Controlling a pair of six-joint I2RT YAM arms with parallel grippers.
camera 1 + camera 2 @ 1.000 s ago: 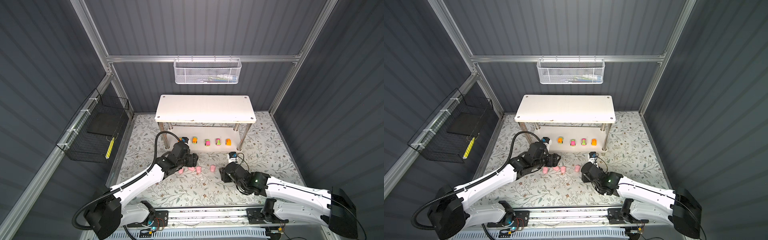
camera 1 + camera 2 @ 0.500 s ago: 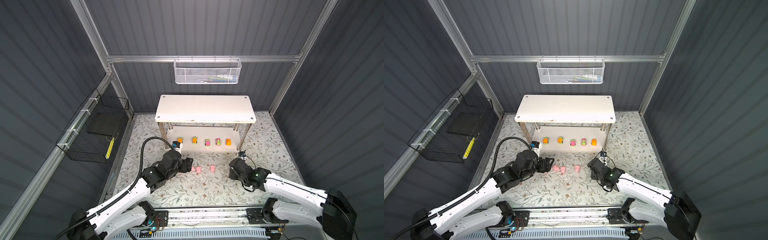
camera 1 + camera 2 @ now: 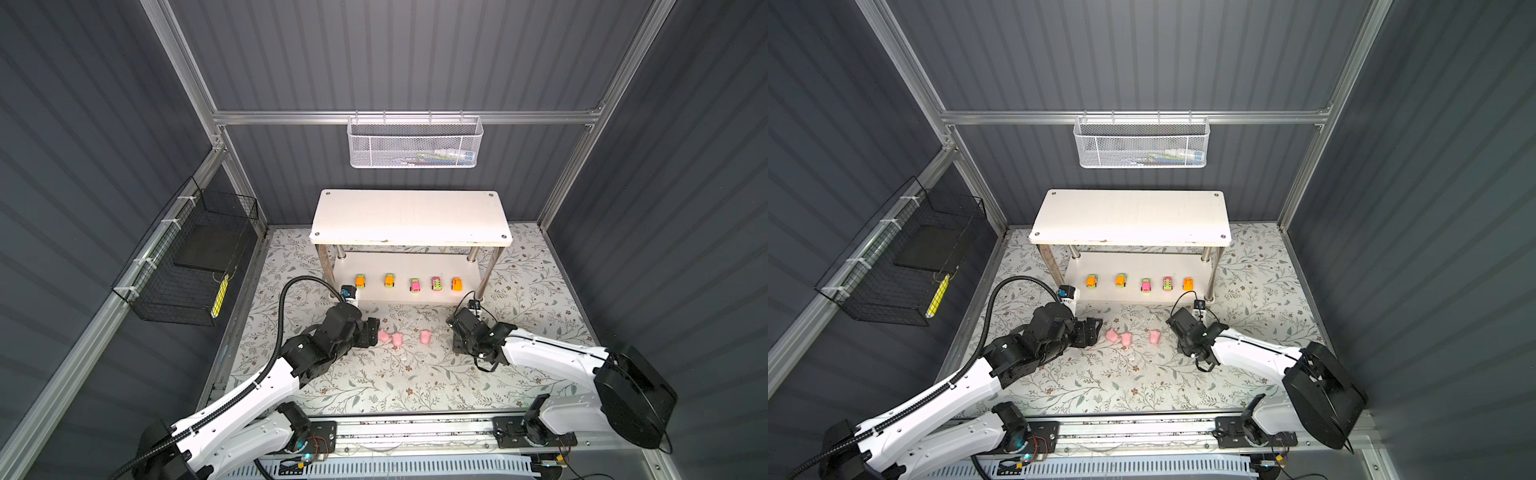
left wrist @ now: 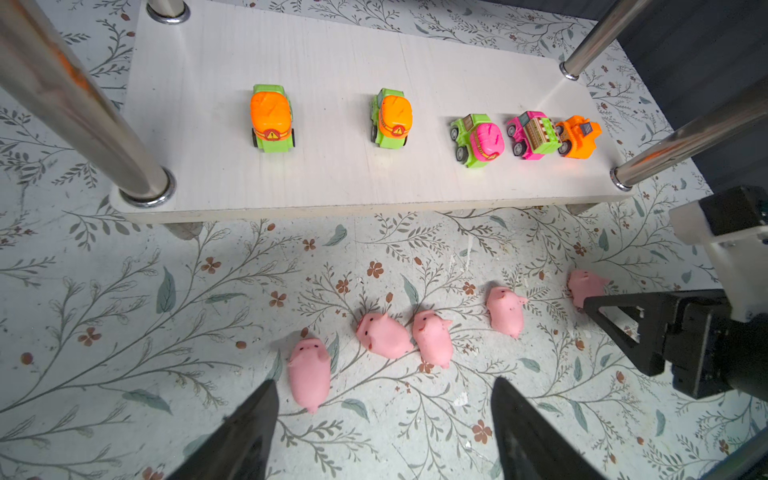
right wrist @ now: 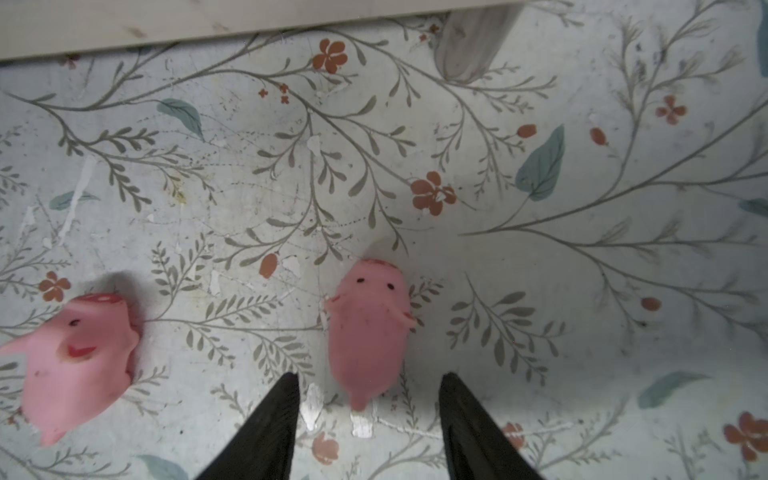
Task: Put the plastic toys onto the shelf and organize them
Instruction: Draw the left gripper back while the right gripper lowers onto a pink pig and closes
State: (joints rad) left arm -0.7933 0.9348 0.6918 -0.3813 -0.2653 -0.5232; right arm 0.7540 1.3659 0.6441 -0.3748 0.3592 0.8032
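Both top views: shelf sits beyond both pincers with five cars on its lower board, and three pigs show between left pincer and right pincer. The white mesh basket holds unclear items, the black wire basket a dark slab and a yellow strip. Left wrist: left pincer is wide open and empty, with one pig beside a finger and four ahead, and the orange car tops carry "!" triangles. Right wrist: right pincer is partly open and grips nothing, a pig's rear between its tips.

Pale pink pigs lie on a pale counter printed with grey-green sprigs and rust-brown flowers. The white shelf bears cars in orange-and-green, green-and-pink, pink-and-green and plain orange.
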